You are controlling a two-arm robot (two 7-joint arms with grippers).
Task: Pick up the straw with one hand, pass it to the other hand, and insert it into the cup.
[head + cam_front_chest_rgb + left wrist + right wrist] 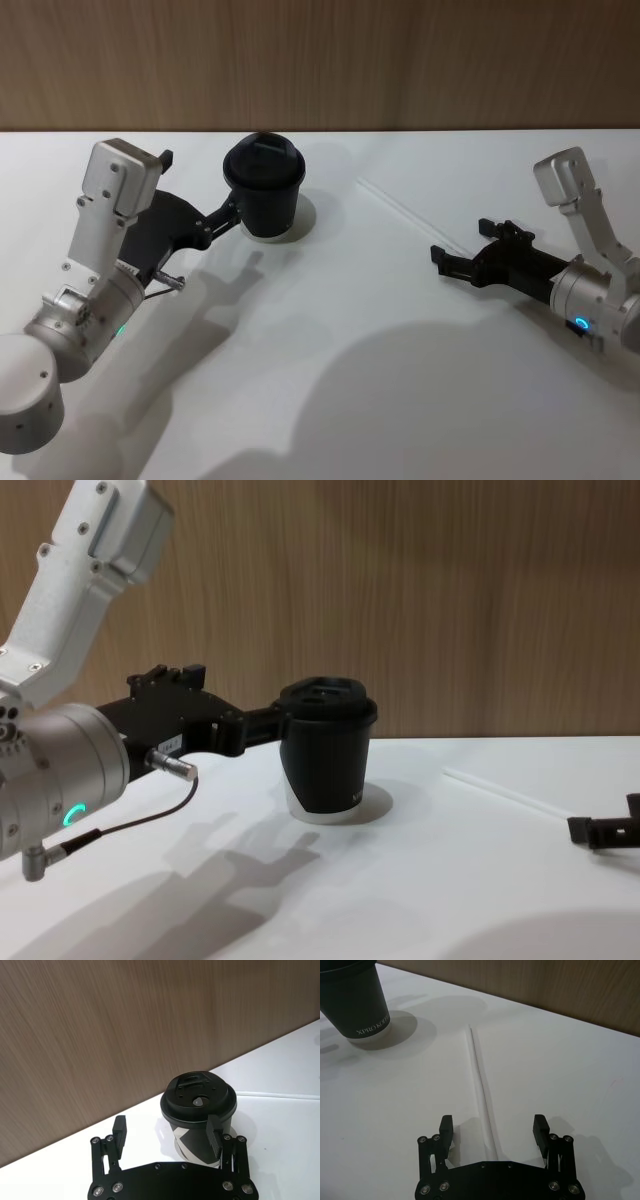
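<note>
From the head view, the cup [265, 190] is standing upright near the far edge of the white table [330, 380], left of the middle. The left gripper [200, 187] is reaching in with its fingers spread wide. One fingertip is lying right at the cup's side and the other is well clear of it. The straw [410, 212] is lying flat to the right of the cup, slanting from the far edge toward the right gripper [460, 242], which is hanging wide open at the straw's near end.

In the left wrist view, the fingers [119, 1130] are standing far apart and gripping nothing. The cup [197, 1105] is sitting just ahead, off toward one finger that is overlapping its wall — whether it is touching, I cannot tell.

In the right wrist view, the straw [480, 1080] is running straight out between the wide-set fingers [446, 1127], its near end inside the gap and neither finger touching it.

In the chest view, the left gripper's finger is meeting the cup [325, 760] just under the lid rim — the straw [500, 792] is lying well apart on the table.
</note>
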